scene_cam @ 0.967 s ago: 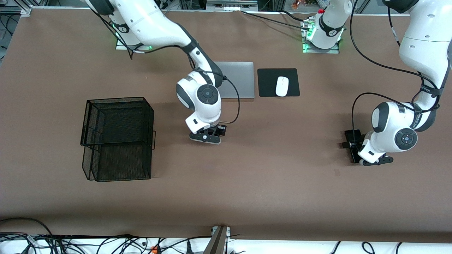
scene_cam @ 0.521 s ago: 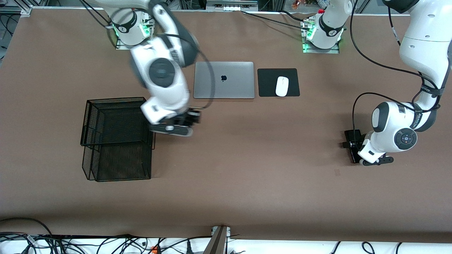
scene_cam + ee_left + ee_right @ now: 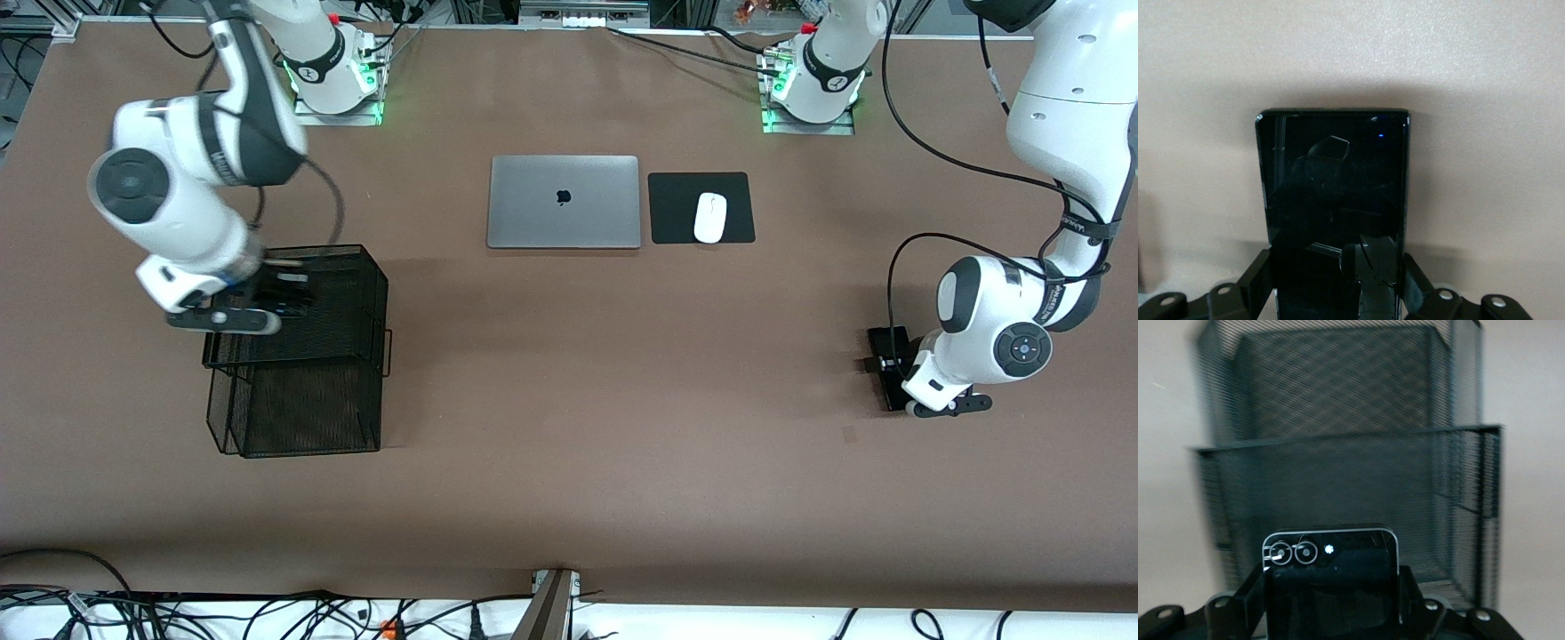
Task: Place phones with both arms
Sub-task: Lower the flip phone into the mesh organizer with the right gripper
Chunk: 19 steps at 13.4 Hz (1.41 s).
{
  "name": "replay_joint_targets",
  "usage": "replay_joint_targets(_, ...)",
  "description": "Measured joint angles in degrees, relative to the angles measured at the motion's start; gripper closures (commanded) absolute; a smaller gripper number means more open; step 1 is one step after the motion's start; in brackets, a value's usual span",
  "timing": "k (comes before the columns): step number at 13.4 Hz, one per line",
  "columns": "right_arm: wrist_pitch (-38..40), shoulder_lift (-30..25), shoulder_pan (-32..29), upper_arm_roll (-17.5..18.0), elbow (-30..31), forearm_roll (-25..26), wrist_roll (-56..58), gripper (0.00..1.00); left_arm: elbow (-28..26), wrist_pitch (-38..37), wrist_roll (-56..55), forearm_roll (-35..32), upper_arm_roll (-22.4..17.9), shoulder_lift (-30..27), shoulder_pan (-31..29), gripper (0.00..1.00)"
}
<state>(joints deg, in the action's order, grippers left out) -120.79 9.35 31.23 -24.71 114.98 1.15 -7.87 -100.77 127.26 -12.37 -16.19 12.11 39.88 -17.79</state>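
My right claw (image 3: pixel 286 307), clenched on the black flip phone (image 3: pixel 1330 577), has swung from mid-bench over the mesh tray (image 3: pixel 356 293), ready to drop, while my left claw (image 3: pixel 892 378) grips the slim black slab (image 3: pixel 1333 193) near the bench's left-arm edge.

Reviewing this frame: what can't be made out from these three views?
- Front view: the flip phone in the right gripper over the mesh tray is hidden by the wrist and mesh.
- Front view: the slab phone is partly covered by the left gripper.
- The lilac phone appears in no view.
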Motion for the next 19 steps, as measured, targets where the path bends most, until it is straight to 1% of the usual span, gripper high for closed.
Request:
replay_joint_targets(2,-4.1,0.1,-0.2,-3.7,4.2,-3.3,6.6,0.88,0.6,-2.6,-0.1,0.2,0.3,-0.1,-0.1,0.85)
replay_joint_targets(4,-7.0,1.5,-1.1,-4.9,6.1,-5.0,9.8,0.86,3.5,-10.3,-0.2,2.1,1.9,-0.3,-0.2,0.85)
replay_joint_targets(5,-7.7,2.5,-1.7,-4.9,6.3,-5.6,10.8,0.71,5.9,-15.0,-0.2,3.2,3.2,-0.6,-0.2,0.85)
replay_joint_targets(6,-8.5,3.6,-2.4,-4.9,6.3,-6.5,11.5,0.32,8.6,-19.7,-0.2,3.9,5.1,-0.9,-0.2,0.84)
replay_joint_targets(7,-8.9,4.3,-3.0,-4.9,6.3,-7.9,12.1,0.00,11.0,-23.2,-0.2,4.1,7.2,-1.2,-0.1,0.84)
replay_joint_targets(9,-9.0,5.4,-3.6,-5.0,5.8,-10.2,12.8,0.00,14.9,-27.2,-0.3,6.1,12.6,-1.5,0.0,0.85)
replay_joint_targets(10,-9.0,5.7,-3.6,-4.9,4.9,-10.6,12.8,0.00,16.0,-27.8,-0.5,8.2,15.3,-1.6,0.1,0.90)
replay_joint_targets(11,-8.4,5.8,-3.6,-4.9,3.5,-10.7,12.8,0.00,16.6,-27.8,-0.6,11.4,17.6,-1.6,0.4,0.90)
replay_joint_targets(13,-3.2,5.8,-3.6,-4.8,-1.2,-10.7,12.8,0.00,17.3,-27.5,-0.6,19.7,20.8,-1.6,2.5,0.90)
replay_joint_targets(14,0.4,5.8,-3.6,-4.9,-4.1,-10.7,12.8,0.00,17.4,-25.8,-0.6,22.3,21.3,-1.4,5.4,0.90)
replay_joint_targets(15,3.8,5.7,-3.6,-4.9,-6.7,-10.7,12.8,0.00,17.5,-22.2,-0.7,23.3,21.4,-0.9,9.0,0.92)
replay_joint_targets(17,10.2,5.6,-3.6,-5.0,-11.8,-10.7,12.7,0.00,17.4,-13.0,-2.8,23.7,21.4,1.3,16.8,0.91)
replay_joint_targets(19,15.4,5.5,-3.7,-5.4,-16.1,-10.6,12.5,0.00,17.4,-2.9,-7.7,23.7,21.0,4.2,23.6,0.91)
